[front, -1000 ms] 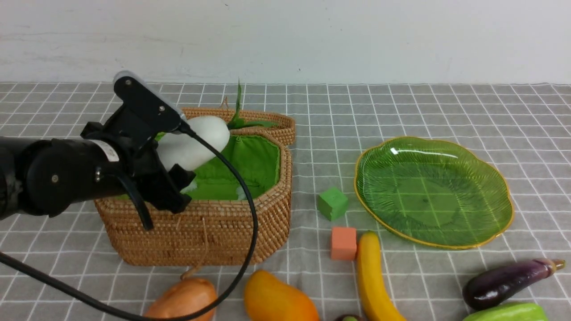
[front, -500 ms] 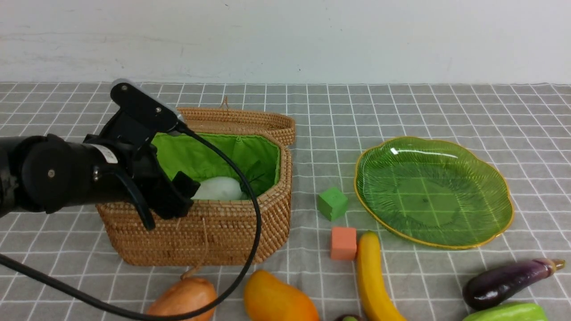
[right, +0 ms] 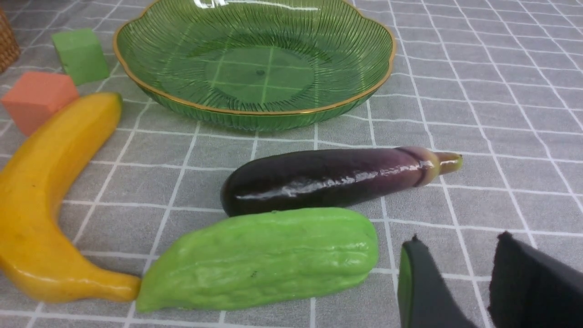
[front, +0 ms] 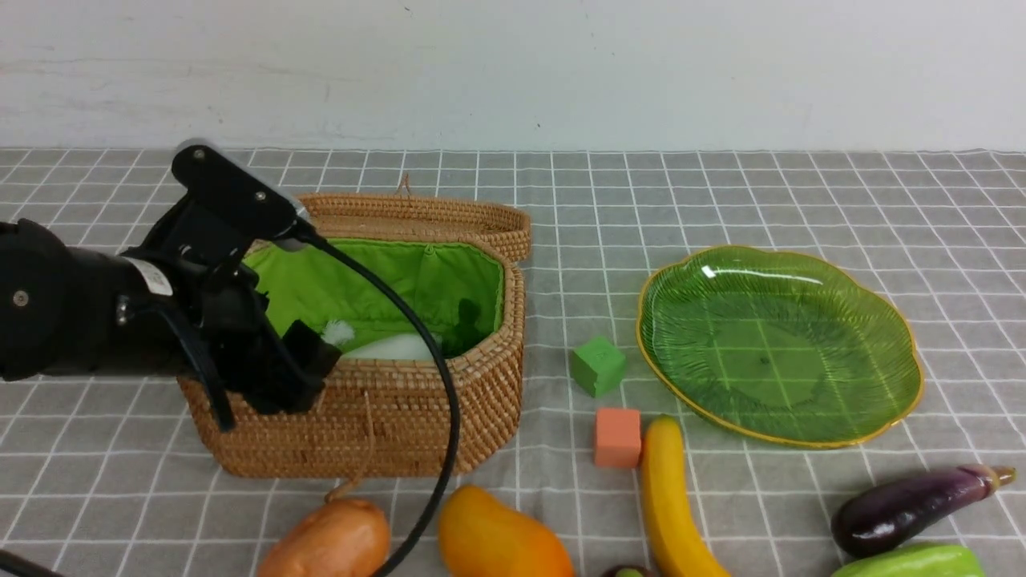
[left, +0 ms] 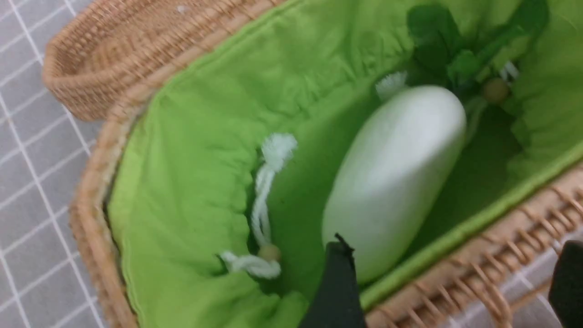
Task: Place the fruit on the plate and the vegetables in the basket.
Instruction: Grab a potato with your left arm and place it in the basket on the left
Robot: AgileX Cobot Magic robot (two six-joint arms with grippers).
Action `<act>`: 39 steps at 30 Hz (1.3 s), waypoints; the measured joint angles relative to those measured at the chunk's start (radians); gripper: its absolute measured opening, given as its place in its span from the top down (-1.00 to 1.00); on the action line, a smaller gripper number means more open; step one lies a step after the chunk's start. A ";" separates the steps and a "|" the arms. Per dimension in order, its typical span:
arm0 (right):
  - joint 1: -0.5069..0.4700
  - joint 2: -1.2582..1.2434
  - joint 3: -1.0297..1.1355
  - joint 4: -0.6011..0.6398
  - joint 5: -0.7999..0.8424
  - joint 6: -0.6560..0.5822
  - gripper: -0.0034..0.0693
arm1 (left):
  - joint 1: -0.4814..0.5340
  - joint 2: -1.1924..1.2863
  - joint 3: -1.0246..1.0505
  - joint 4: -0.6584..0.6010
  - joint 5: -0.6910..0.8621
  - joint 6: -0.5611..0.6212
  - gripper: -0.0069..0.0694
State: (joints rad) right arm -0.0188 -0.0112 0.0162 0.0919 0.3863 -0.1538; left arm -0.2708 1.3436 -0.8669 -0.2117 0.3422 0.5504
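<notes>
The radish (front: 393, 349) has dropped from the left gripper (front: 292, 373), whose jaws now hang apart and empty, into the basket (front: 401, 417): one vegetable of four is home. Potato (front: 329, 541), eggplant (front: 906, 501) and gourd (front: 914, 561) wait on the table, as do three fruits: banana (front: 665, 497), mango (front: 497, 537), mangosteen (front: 629, 571). The one plate (front: 777, 344) is bare, with two cubes (front: 597, 365) nearby. The right gripper (right: 457, 246) is slightly apart, empty.

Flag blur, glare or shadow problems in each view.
Front view: sharp, evenly lit, one small glare streak on the plate far side. Left wrist view: smeared throughout, radish and basket weave soft. Right wrist view: crisp, bright highlights along the eggplant, glare on the plate's far rim.
</notes>
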 joint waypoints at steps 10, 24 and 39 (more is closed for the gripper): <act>0.000 0.000 0.000 0.000 0.000 0.000 0.24 | 0.000 -0.015 0.000 -0.018 0.145 0.000 -0.66; 0.000 0.000 0.000 0.000 0.000 0.000 0.24 | 0.000 -0.044 0.064 -0.161 0.442 0.000 -0.77; 0.000 0.000 0.000 0.000 0.000 0.000 0.24 | 0.000 0.135 0.227 -0.297 0.151 0.024 -0.72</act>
State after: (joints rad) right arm -0.0188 -0.0112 0.0162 0.0919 0.3863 -0.1538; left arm -0.2708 1.4784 -0.6400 -0.5086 0.4928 0.5746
